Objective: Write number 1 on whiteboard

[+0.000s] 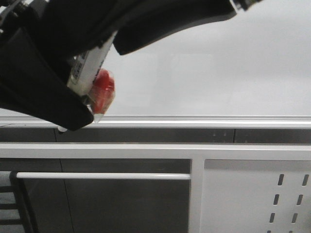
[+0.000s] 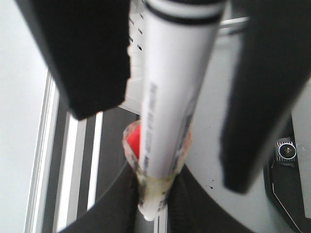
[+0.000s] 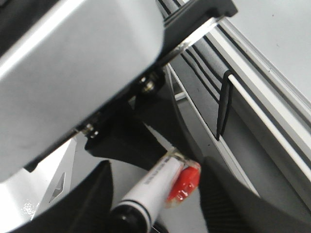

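Note:
The whiteboard [image 1: 218, 63] fills the back, with a silver frame edge [image 1: 194, 119] along its bottom. I see no number 1 stroke on it. A white marker [image 1: 90, 65] with a red piece [image 1: 103, 90] taped to it is held in front of the board's lower left. My left gripper [image 2: 155, 201] is shut on the marker's [image 2: 170, 97] taped end. My right gripper [image 3: 155, 167] is open, with its fingers apart on both sides of the marker's [image 3: 150, 189] black-capped end. The whiteboard also shows in the right wrist view [image 3: 282, 29].
Below the board run a dark channel and white frame bars [image 1: 146, 150]. A white perforated metal panel [image 1: 286, 199] is at the lower right. A white rail [image 1: 102, 175] crosses the lower left. Black arm parts [image 1: 39, 92] hide the board's upper left.

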Controlling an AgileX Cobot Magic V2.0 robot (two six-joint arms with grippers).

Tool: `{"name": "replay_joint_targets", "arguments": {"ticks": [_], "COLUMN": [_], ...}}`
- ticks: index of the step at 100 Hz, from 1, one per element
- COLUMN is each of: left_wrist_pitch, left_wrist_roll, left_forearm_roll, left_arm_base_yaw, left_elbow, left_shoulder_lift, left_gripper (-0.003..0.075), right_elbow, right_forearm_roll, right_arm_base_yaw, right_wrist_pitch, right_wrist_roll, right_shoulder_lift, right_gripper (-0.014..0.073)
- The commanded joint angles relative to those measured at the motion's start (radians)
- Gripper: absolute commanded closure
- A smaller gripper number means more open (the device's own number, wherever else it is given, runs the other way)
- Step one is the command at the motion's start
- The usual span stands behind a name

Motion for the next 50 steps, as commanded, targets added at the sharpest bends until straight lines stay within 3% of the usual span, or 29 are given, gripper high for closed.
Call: {"name": "replay_joint_targets", "arguments": {"ticks": [1,50], "left_wrist_pitch": [-0.050,-0.050], "left_wrist_roll": [0.002,0.002], "left_forearm_roll": [-0.010,-0.012], "left_arm_base_yaw": [-0.007,-0.007], "left_elbow": [-0.033,-0.033], "left_shoulder_lift": [-0.023,-0.023], "left_gripper": [0.0738,0.0738], "right_elbow": [-0.032,-0.032], "right_forearm_roll": [0.019,0.020], "right_arm_base_yaw": [0.003,0.003], "right_wrist_pitch": [-0.049,-0.028], "right_wrist_roll": [-0.001,-0.001], "right_shoulder_lift": [-0.013,0.003], "right_gripper": [0.0333,0.0671]}}
